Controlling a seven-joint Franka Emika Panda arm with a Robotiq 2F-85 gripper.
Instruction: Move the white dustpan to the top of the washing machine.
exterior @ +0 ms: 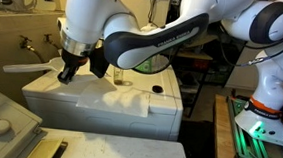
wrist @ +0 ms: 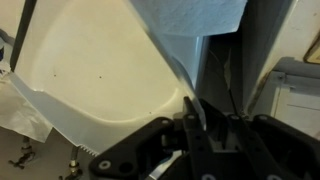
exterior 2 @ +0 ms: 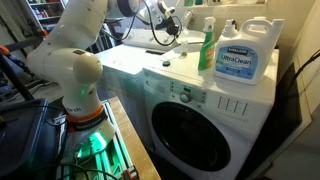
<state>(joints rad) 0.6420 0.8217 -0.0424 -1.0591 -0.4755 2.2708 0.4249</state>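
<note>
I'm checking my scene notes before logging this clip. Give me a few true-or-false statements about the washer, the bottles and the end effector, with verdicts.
1. The washing machine has a round front door. True.
2. The detergent jug lies on its side. False: it stands upright on the washer top.
3. A green spray bottle stands beside the jug. True.
4. The end effector hangs open and empty. False: the wrist view shows it closed on the white dustpan.
</note>
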